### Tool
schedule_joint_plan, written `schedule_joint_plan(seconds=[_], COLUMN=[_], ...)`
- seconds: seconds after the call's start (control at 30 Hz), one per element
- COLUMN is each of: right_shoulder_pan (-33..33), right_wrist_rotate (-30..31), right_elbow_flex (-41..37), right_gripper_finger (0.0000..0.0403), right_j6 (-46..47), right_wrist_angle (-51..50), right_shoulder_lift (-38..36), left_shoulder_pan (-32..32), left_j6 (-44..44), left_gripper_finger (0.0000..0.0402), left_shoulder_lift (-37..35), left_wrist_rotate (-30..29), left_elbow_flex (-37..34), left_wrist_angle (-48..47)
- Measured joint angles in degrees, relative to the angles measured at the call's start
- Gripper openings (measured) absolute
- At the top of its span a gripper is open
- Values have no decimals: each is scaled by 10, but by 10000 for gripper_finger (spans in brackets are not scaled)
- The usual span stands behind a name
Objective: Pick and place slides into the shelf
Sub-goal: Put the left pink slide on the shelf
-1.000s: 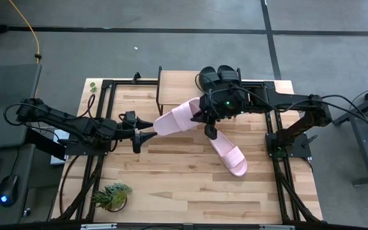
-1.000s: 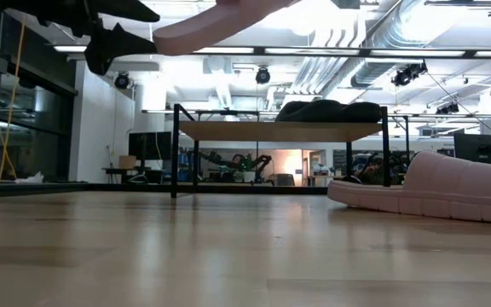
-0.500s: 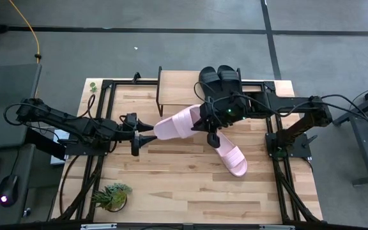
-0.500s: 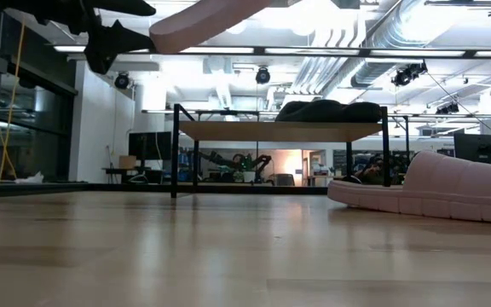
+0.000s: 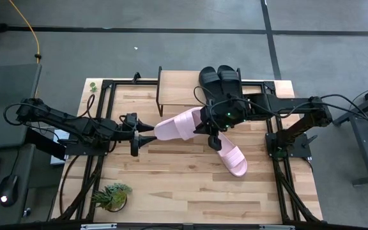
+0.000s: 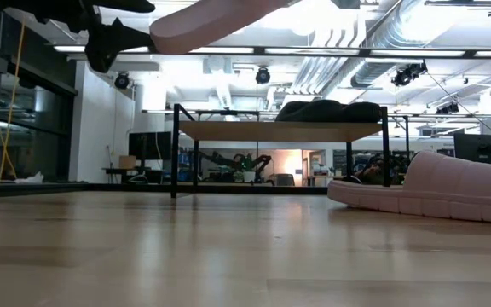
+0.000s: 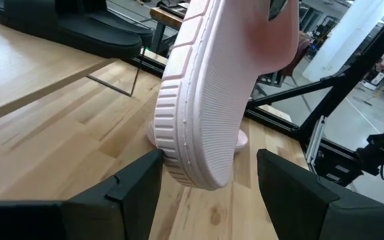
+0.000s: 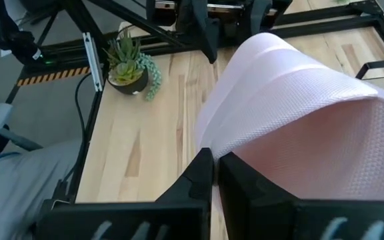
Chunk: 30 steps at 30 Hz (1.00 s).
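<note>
My right gripper [image 5: 208, 121] [image 8: 215, 160] is shut on one light pink slide [image 5: 177, 124] and holds it in the air above the table's middle. My left gripper [image 5: 142, 137] [image 7: 209, 167] is open. Its fingers stand on either side of that slide's free end [image 7: 192, 153], and I cannot tell whether they touch it. The other pink slide [image 5: 229, 154] [image 6: 433, 192] lies sole down on the table toward the right. Two black slides [image 5: 219, 79] [image 6: 326, 109] rest side by side on the right end of the shelf [image 5: 176, 89] [image 6: 262, 130]. My right gripper pinches the pink slide's wide strap at its edge [image 8: 229, 137] between its two fingers, coming from above and slanting down. The slide is lifted clear of the table and tilted, with its ribbed sole end [image 7: 179, 127] reaching toward my left gripper.
A small potted plant [image 5: 110, 196] [image 8: 131, 67] stands near the table's near left corner. Black frame rails [image 5: 101, 115] run along both sides of the table. The shelf's left part [image 5: 171, 86] is bare wood. The tabletop [image 5: 171, 179] in front is open.
My right gripper has carried the pink slide a little toward the near edge, still shut on it. The slide's free end is still about as close to my left gripper's fingers.
</note>
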Motion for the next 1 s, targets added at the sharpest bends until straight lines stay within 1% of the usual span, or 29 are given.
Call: schedule_joint_plan(seconds=[0.4, 0.57, 0.8, 1.0], right_shoulder_pan=[0, 2, 8, 12], right_wrist_rotate=[-1, -7, 17, 14], right_elbow_flex=[0, -1, 0, 0], right_gripper_finger=[0, 0, 0, 0], right_j6=[3, 3, -2, -2], right_wrist_angle=[-14, -14, -10, -7], right_shoulder_lift=[-2, -19, -25, -23], left_shoulder_pan=[0, 0, 0, 0], left_j6=[7, 13, 15, 13], left_gripper_finger=[225, 225, 225, 225], left_shoulder_lift=[0, -1, -1, -1], left_wrist_rotate=[0, 1, 61, 70], left_elbow_flex=[1, 1, 1, 1], left_wrist_angle=[0, -6, 20, 20])
